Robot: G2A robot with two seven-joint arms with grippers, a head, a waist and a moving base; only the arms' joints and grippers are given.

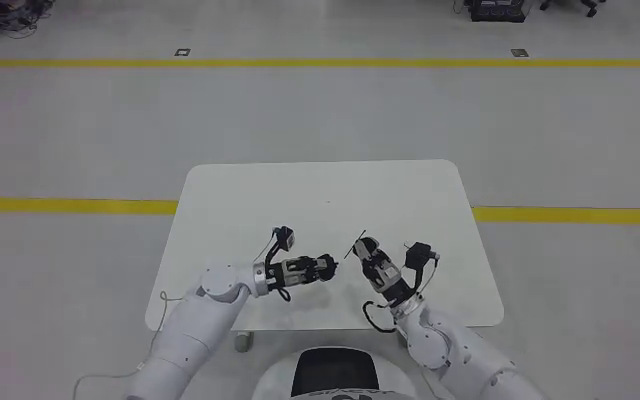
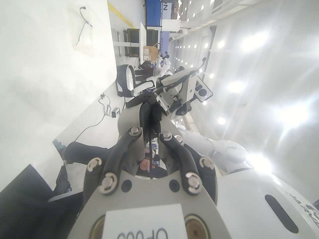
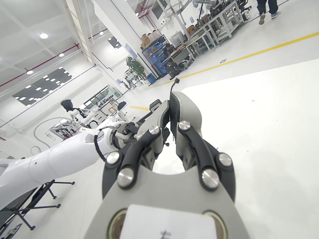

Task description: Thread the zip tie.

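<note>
Right gripper (image 3: 169, 105): jaws clamped on the zip tie (image 3: 176, 82). Its head end pokes out past the fingertips and the strap runs back between the pads.

Left gripper (image 2: 149, 106): jaws together on a thin dark strip that runs back toward the palm. I read this as a second zip tie, but it's edge-on, so confidence is low.

Both grippers hang tip to tip above the near part of the white table (image 1: 400, 200). A thin dark tie or cable is resting on the table.

Threading doesn't look done. I can't see the tail in the head slot, and no closed loop is visible.

Risks from here:
- The tail misses the slot. The strap is thin and flexible, so a small angle error between the wrists sends it past the head.
- The strap buckles or bows if it's pushed with the head off-axis.
- The head rotates in the right pads, since it's gripped on the strap rather than on the head itself.
- The fingertips collide because the grippers are very close.
- Either grip slips, the tie drops to the table, and it needs a full regrasp.
</note>
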